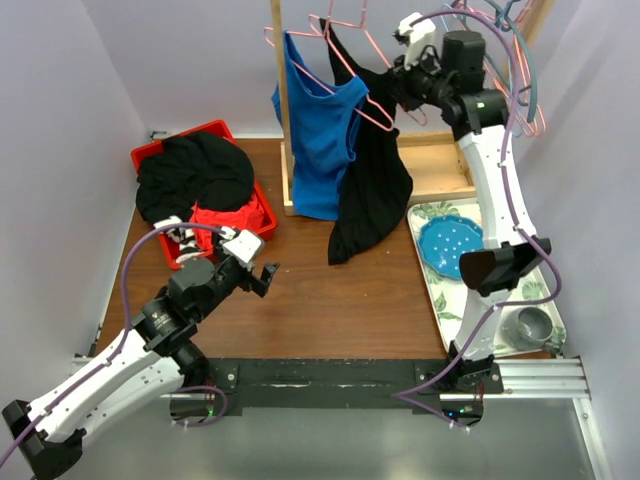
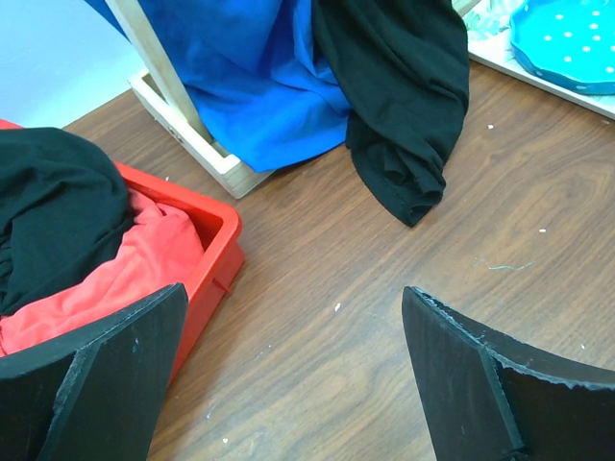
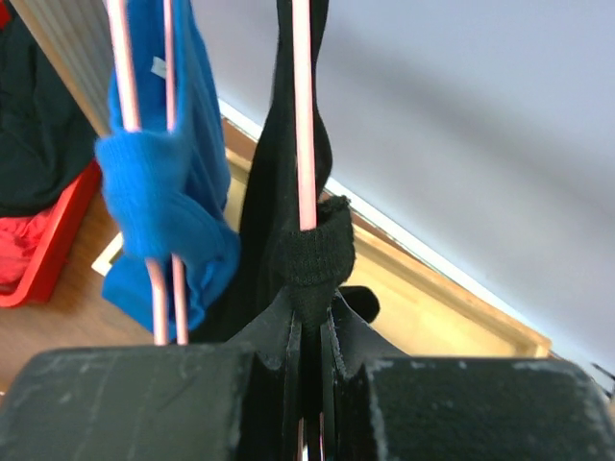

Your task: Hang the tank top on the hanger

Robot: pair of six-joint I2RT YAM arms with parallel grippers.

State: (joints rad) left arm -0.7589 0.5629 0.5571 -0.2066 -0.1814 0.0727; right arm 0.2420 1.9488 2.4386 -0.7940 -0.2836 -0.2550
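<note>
The black tank top (image 1: 370, 190) hangs from the pink hanger (image 1: 372, 112) next to the blue top, its hem resting on the table (image 2: 404, 96). My right gripper (image 1: 405, 92) is up at the hanger's right shoulder. In the right wrist view its jaws (image 3: 314, 331) are shut on a black strap (image 3: 312, 254) that loops over the pink wire (image 3: 301, 115). That wire also runs down between the fingers. My left gripper (image 1: 262, 275) hovers low over the table, open, with only bare wood between its fingers (image 2: 293, 355).
A blue top (image 1: 320, 130) hangs on another pink hanger on the wooden rack (image 1: 283, 100). A red bin (image 1: 262, 215) at the left holds a black garment heap (image 1: 195, 175) and red cloth. A tray (image 1: 425, 270) at the right holds a blue plate (image 1: 450, 245) and grey cup (image 1: 530, 325).
</note>
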